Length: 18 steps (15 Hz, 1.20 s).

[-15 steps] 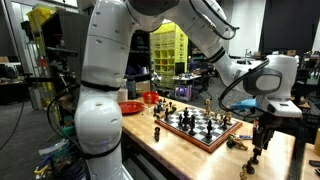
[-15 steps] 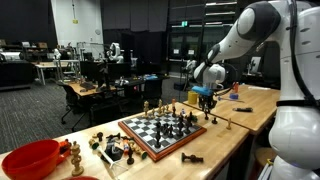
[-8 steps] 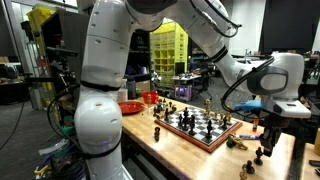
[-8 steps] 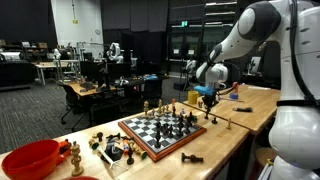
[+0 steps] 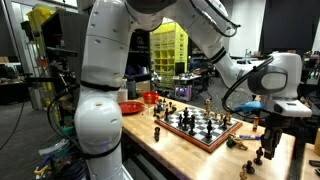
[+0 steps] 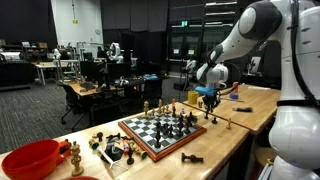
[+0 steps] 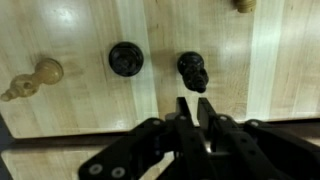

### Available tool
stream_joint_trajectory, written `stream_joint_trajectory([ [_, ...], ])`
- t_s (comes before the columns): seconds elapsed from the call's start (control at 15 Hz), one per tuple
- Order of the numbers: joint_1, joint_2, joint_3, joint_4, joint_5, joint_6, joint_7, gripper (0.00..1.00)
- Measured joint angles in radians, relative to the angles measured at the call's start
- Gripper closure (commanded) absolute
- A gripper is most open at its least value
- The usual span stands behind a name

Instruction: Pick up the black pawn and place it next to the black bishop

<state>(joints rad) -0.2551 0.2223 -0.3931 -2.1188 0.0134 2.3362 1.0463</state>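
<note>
Chessboard [image 6: 150,141] holds pieces [image 6: 178,122]; red bowl [image 6: 30,160] stands apart; hand [image 7: 194,103] hangs above table [image 6: 252,100].

Table top [image 7: 90,110] light wood, planked, smooth satin finish, grain visible. Round black piece [image 7: 126,58] and knobbly black piece [image 7: 192,70] dark with slight sheen, plastic or lacquered wood, cannot tell. Pale piece [image 7: 35,77] cream, wood-look, smooth. Gripper [image 7: 194,103] matt black. Arm shell [image 5: 100,60] glossy white plastic. Red bowl [image 6: 30,158] shiny plastic
</note>
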Motion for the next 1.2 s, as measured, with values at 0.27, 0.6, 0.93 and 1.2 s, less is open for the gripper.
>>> stream_joint_trajectory([
  [0.27, 0.001, -0.019, 0.002, -0.022, -0.024, -0.004, 0.001, 0.22],
  [0.6, 0.003, -0.042, 0.012, -0.047, -0.025, -0.021, 0.0, 0.0],
  [0.93, 0.005, -0.07, 0.029, -0.067, -0.025, -0.064, -0.008, 0.1],
  [1.2, 0.005, -0.085, 0.038, -0.073, -0.029, -0.098, -0.009, 0.46],
])
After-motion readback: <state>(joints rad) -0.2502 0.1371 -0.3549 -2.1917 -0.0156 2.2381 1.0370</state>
